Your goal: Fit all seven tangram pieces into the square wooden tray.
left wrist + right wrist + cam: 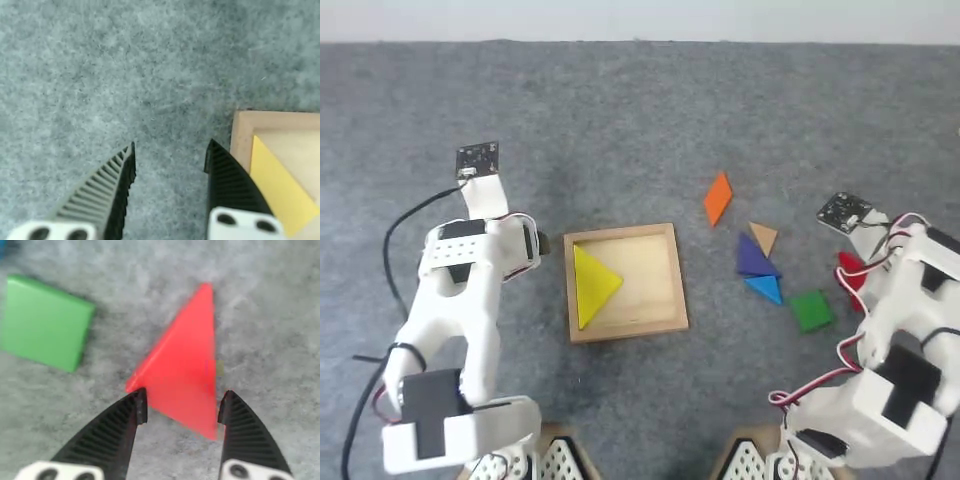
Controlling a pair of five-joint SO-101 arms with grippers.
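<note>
Red triangle piece [182, 360] lying flat on grey carpet [270, 305], right gripper [185, 399] over it with two black ribbed fingers [125, 420] spread apart on both sides, green square piece [45, 322] near the triangle, not touching it

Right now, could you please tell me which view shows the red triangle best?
The right wrist view: the red triangle lies nearly whole at the open right gripper. The high view catches a sliver beside that arm.

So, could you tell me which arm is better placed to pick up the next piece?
Probably the right: the right gripper is open over the red triangle, with the green square close by. The left gripper hangs open over bare carpet beside the wooden tray.
</note>
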